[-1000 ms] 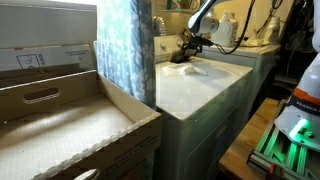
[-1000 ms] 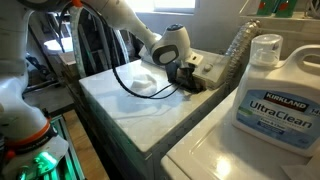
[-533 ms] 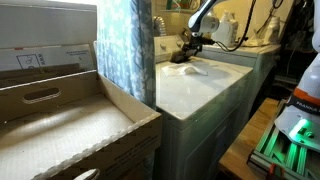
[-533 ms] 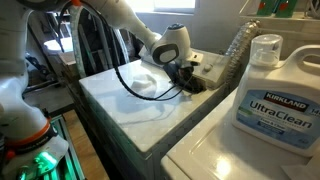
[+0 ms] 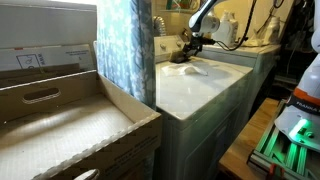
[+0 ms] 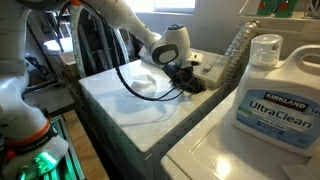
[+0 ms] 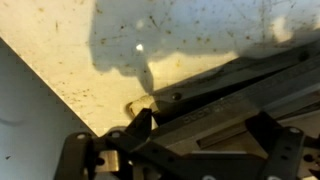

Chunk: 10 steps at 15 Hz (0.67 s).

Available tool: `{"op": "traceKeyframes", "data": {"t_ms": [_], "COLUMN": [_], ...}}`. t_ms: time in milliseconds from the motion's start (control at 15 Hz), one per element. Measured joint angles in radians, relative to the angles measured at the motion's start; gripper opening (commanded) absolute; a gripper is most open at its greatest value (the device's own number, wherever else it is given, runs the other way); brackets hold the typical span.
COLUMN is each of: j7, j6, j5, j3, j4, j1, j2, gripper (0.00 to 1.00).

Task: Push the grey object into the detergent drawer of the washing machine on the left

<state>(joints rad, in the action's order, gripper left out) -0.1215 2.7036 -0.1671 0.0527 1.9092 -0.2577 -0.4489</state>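
The washing machine (image 5: pixel 200 85) has a broad glossy white top, which also shows in the other exterior view (image 6: pixel 130 105). My gripper (image 5: pixel 187 48) is down at the rear of that top, against the raised control panel (image 6: pixel 212 68). The grey object (image 7: pixel 215 110) is a flat dark grey piece lying slantwise across the wrist view, right in front of my gripper (image 7: pixel 200 128). The fingers look spread to either side of it. In both exterior views the piece is mostly hidden under my gripper (image 6: pixel 188 78), with only a dark patch showing beneath it.
A second white washer (image 6: pixel 225 160) carries a large white detergent jug (image 6: pixel 272 85). A patterned curtain (image 5: pixel 125 45) hangs beside the washer, and an open cardboard box (image 5: pixel 60 120) stands in front of it. A black cable (image 6: pixel 140 88) loops over the lid.
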Motion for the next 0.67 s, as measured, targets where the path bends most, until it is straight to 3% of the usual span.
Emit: {"op": "traceKeyframes", "data": {"t_ms": [333,667], "j7": [0.041,0.092], "j6": [-0.017,-0.145], "j5": [-0.005,-0.013], "j3": [0.001,0.002], "j4": [-0.006,-0.056], "j1": [0.001,0.003], "j2": [0.0,-0.015], "gripper": [1.0,1.0]}}
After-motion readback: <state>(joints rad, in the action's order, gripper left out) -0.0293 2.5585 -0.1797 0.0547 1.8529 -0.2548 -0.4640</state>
